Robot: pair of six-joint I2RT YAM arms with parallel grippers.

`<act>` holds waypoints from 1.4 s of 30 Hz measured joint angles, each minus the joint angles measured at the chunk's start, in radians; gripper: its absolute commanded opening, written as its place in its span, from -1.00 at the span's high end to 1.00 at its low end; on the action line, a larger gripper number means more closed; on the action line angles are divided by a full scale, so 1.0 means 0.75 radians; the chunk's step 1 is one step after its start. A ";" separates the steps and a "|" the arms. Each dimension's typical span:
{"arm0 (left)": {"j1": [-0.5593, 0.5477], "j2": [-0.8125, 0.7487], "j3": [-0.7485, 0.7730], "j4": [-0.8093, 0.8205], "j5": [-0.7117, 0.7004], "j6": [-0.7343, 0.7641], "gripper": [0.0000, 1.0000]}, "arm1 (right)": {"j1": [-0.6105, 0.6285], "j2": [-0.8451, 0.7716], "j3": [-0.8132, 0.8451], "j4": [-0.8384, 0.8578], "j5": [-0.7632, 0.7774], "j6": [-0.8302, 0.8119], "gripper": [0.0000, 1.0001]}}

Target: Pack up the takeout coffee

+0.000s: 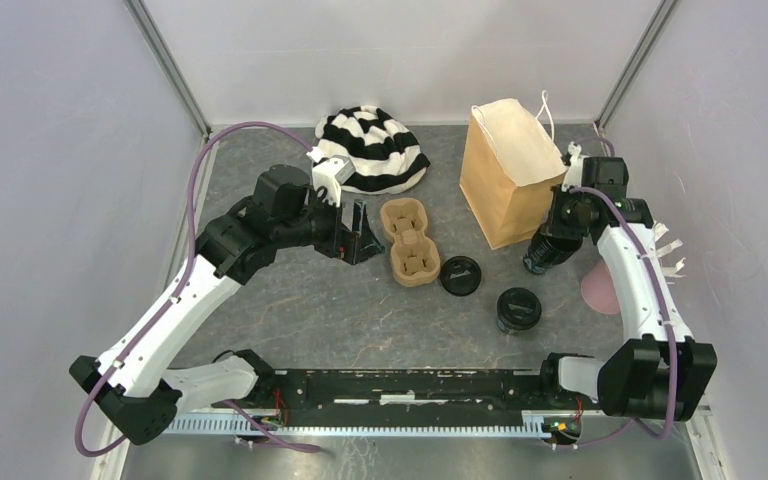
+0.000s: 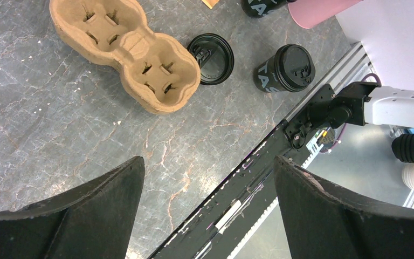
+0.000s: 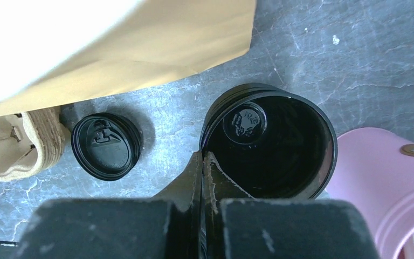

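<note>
One black coffee cup (image 1: 518, 309) stands lidded on the table and also shows in the left wrist view (image 2: 285, 68). A second black cup (image 3: 269, 145) has no lid. My right gripper (image 3: 202, 156) is shut on its rim, one finger inside and one outside. In the top view this cup (image 1: 544, 250) is beside the brown paper bag (image 1: 505, 170). Its loose black lid (image 1: 460, 274) lies flat next to the cardboard carrier (image 1: 409, 243). My left gripper (image 1: 355, 235) is open and empty, left of the carrier, its fingertips (image 2: 135, 167) wide apart.
A pink cup (image 1: 600, 290) with white sticks stands upright at the right, close to the held cup. A black-and-white striped cloth (image 1: 372, 148) lies at the back. The arm base rail (image 1: 410, 385) runs along the near edge.
</note>
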 measured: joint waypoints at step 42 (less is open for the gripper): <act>0.000 -0.089 0.000 -0.007 -0.148 -0.055 -0.90 | 0.653 -0.241 0.449 -0.341 -0.013 0.058 1.00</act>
